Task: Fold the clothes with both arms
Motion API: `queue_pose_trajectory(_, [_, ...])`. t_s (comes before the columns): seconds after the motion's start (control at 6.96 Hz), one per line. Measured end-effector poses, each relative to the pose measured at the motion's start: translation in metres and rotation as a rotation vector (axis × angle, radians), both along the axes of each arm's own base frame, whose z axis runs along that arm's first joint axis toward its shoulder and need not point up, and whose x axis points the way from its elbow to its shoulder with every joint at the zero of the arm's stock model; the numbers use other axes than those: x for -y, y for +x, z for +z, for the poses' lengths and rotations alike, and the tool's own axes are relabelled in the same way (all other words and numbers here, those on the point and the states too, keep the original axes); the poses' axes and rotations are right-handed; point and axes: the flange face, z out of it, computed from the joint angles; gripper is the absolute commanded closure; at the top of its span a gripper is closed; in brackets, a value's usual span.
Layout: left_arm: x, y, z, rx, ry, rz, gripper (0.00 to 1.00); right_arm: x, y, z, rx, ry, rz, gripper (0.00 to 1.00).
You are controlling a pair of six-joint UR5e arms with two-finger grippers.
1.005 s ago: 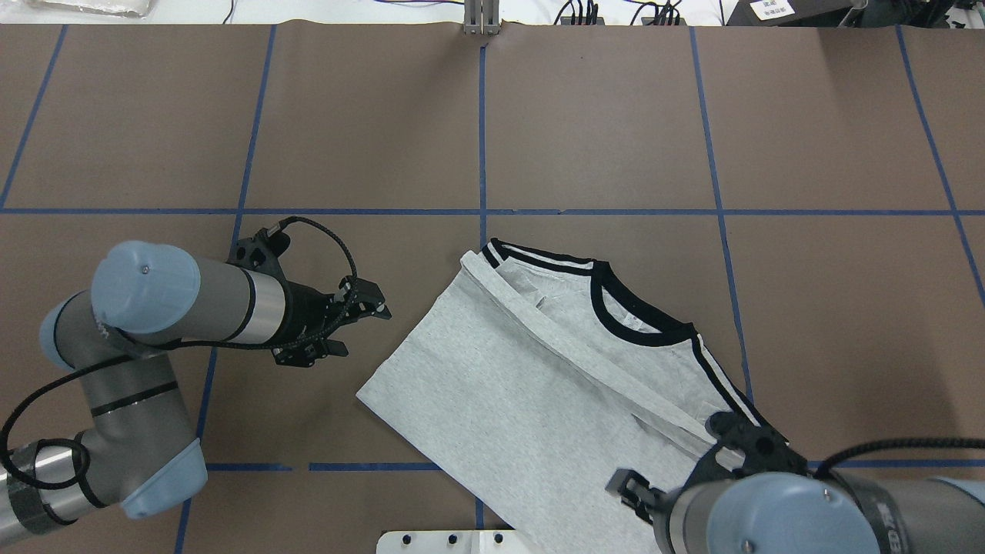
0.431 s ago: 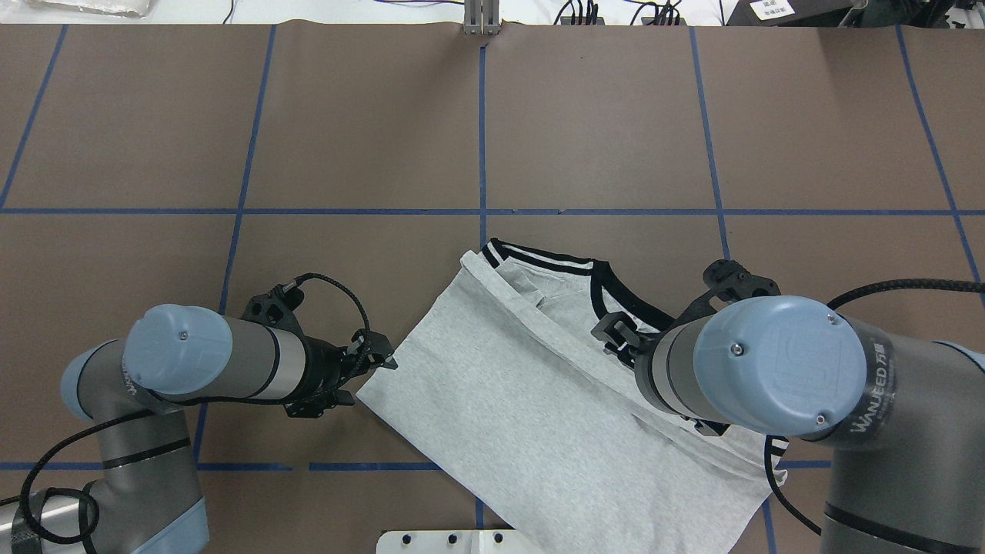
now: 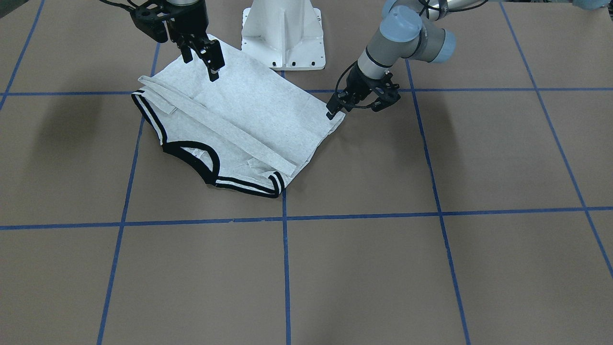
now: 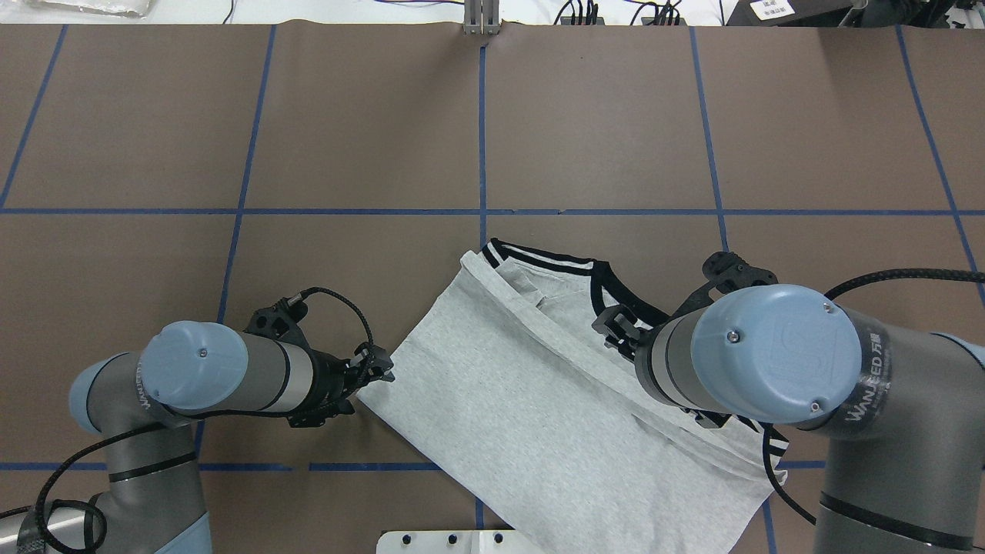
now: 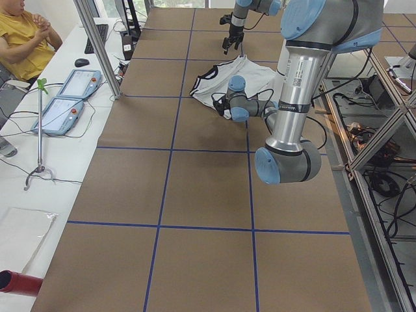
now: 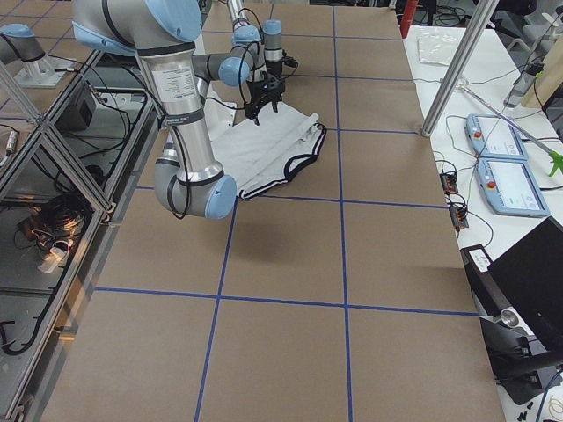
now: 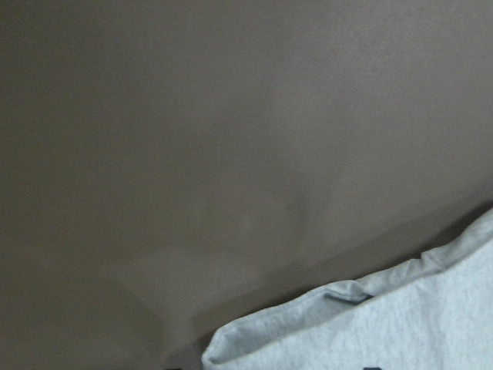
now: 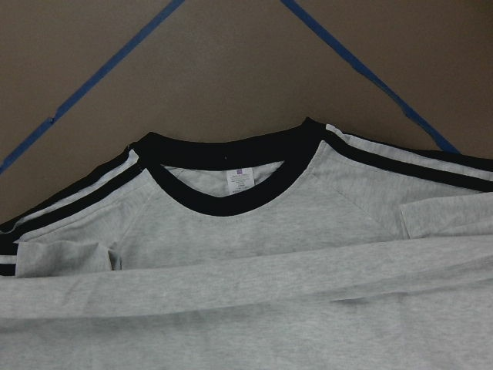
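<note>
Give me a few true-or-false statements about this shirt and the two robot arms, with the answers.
1. The T-shirt lies on the brown table. True.
2. Its collar is red. False: the collar is black.
3. The right gripper is lifting the T-shirt. False: it hovers open above the T-shirt, holding nothing.
4. The left gripper is at a bottom corner of the T-shirt. True.
5. A printed picture faces up. False: no print shows.

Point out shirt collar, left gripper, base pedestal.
shirt collar (image 8: 225, 206): right wrist view, black band's front dip.
left gripper (image 4: 362, 389): overhead view, midway between fingertips.
base pedestal (image 3: 282, 33): front-facing view, white front face.
</note>
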Motion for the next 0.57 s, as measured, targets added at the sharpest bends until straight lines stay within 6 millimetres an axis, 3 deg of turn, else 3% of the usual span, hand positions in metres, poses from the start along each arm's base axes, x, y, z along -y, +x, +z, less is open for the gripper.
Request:
queue_pose_trajectory(0.14, [0.000,0.000,0.001,0.006,-0.001,0.000,1.00,0.000,0.000,0.000,0.000,-0.003,-0.002,0.00])
queue_pose_trajectory(0.57, [0.010,-0.006,0.001,0.015,0.036,-0.005,1.00,0.001,0.000,0.001,-0.002,-0.004,-0.001,0.00])
